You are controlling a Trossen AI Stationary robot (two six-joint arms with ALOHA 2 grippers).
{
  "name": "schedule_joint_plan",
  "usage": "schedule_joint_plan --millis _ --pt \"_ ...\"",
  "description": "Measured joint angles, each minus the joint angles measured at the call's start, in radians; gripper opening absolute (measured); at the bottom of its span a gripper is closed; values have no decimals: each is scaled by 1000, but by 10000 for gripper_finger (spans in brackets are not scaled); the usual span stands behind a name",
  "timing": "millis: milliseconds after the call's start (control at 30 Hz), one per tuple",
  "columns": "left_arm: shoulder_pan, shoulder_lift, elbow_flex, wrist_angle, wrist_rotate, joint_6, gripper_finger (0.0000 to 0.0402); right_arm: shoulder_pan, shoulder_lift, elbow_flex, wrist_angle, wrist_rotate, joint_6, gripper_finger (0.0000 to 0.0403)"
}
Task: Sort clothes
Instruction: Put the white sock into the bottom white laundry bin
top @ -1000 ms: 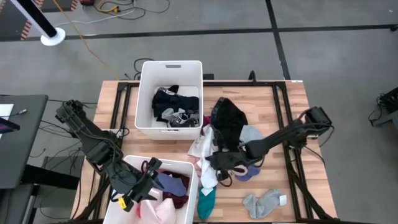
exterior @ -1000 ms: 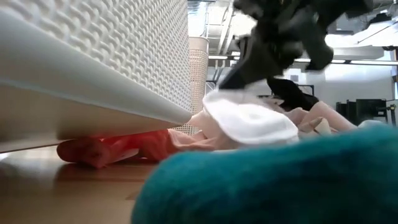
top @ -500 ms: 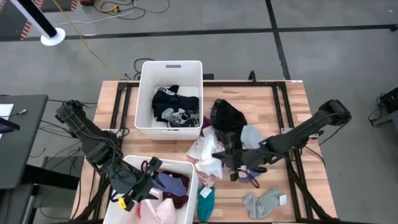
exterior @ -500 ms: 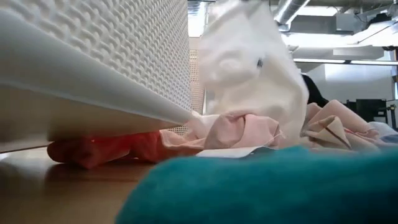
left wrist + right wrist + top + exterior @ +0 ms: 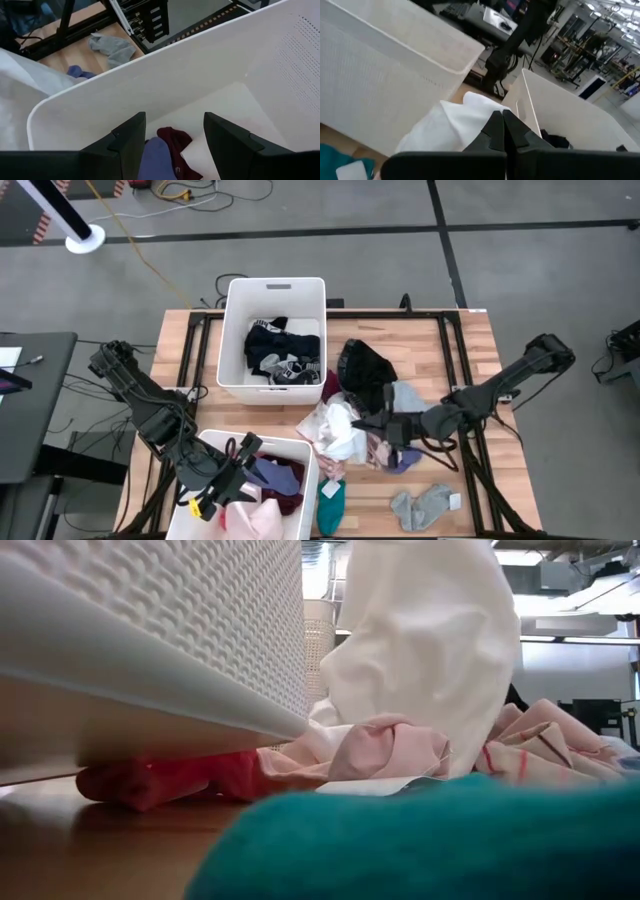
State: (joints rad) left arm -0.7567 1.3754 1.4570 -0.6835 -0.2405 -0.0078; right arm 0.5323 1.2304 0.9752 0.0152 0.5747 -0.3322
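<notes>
**A:** Where the low view looks across the table, what gets in the way?

**B:** A teal garment (image 5: 420,840) fills the bottom of that picture, and the wall of the near bin (image 5: 150,630) blocks the left side. Neither gripper shows there; only a white garment (image 5: 430,650) hanging down over a pink garment (image 5: 390,750), with a red piece (image 5: 160,780) tucked under the bin's edge.

**B:** And the right gripper (image 5: 365,423)?

**A:** Its fingers are pressed together, pinching the white garment (image 5: 343,432) at its top edge, above the pile (image 5: 365,405) in the middle of the table. In its wrist view the fingertips meet on the cloth (image 5: 455,125); how much fabric is caught I cannot tell.

**B:** What changed from a second ago?

**A:** The right arm has drawn back toward its side, and the white garment, then lying low on the pile, now hangs stretched tall.

**B:** The left gripper (image 5: 243,452)?

**A:** Unmoved, over the near bin (image 5: 312,470), fingers (image 5: 127,137) apart and empty, above a blue garment (image 5: 155,160) and a maroon one (image 5: 175,145). The far bin (image 5: 275,285) holds dark clothes (image 5: 278,352); a grey sock (image 5: 422,505) lies alone near the table's front edge.
</notes>
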Motion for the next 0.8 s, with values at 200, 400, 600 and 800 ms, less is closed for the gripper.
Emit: schedule_joint_plan --millis 200,400,600,800 --pt "0 0 0 3 0 -12 195 -12 -9 0 -275 -71 275 0" --pt "0 0 0 2 -1 -14 195 2 77 0 -594 -91 615 1" --pt "0 0 0 2 -2 -3 195 21 194 0 -743 -106 793 53" --pt "0 0 0 2 -2 -5 195 32 227 0 -745 -106 816 171"
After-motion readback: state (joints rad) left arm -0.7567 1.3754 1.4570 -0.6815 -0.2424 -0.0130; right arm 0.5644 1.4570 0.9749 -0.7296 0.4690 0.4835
